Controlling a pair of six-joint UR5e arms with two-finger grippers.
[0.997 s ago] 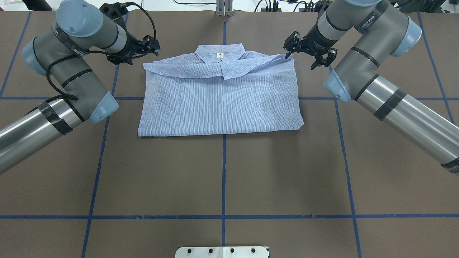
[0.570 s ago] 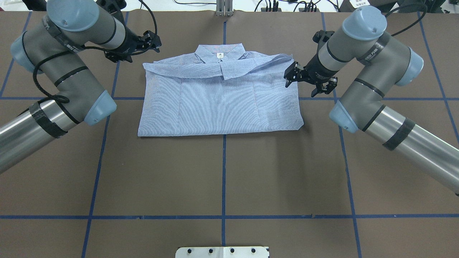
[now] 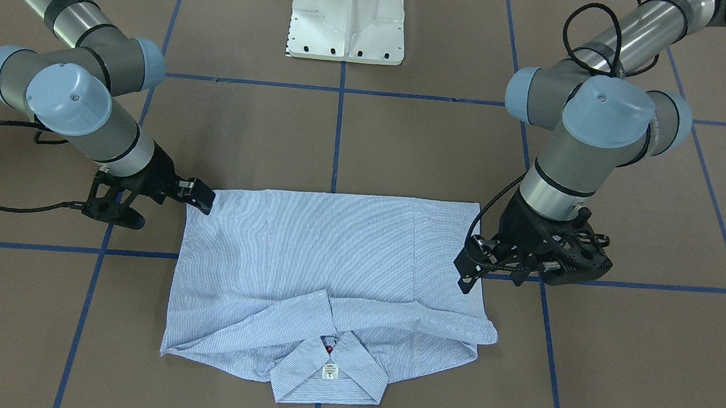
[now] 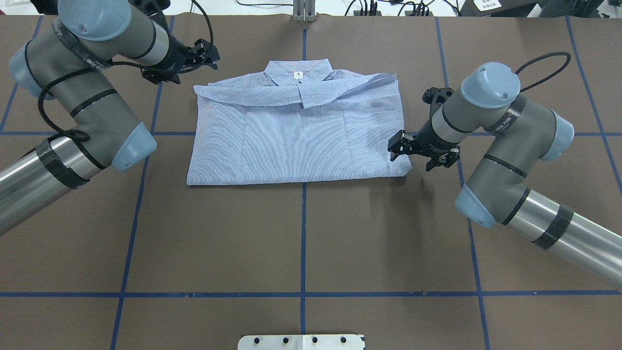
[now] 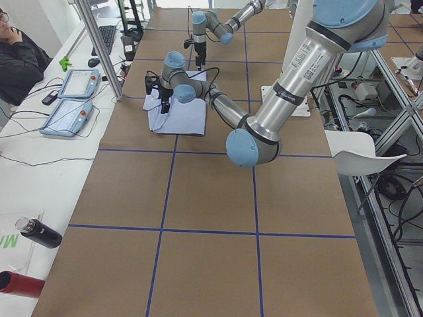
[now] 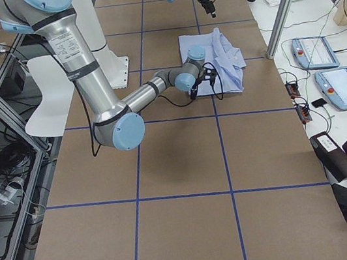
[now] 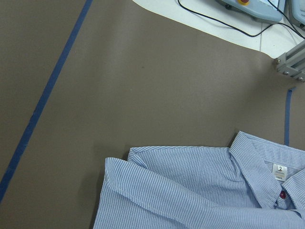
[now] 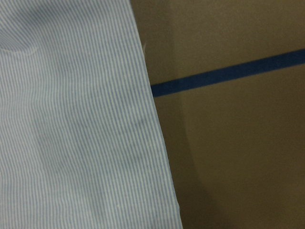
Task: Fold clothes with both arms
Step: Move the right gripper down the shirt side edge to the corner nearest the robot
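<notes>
- My right claw (image 4: pixel 417 154) is spread wide beside the hem corner of the shirt (image 4: pixel 296 141), gripping nothing.
- My left claw (image 4: pixel 187 64) hangs spread near its collar-end corner, empty.

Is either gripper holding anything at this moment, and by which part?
Nothing is held. The left gripper and right gripper are both open beside the shirt, gripping no cloth.
</notes>
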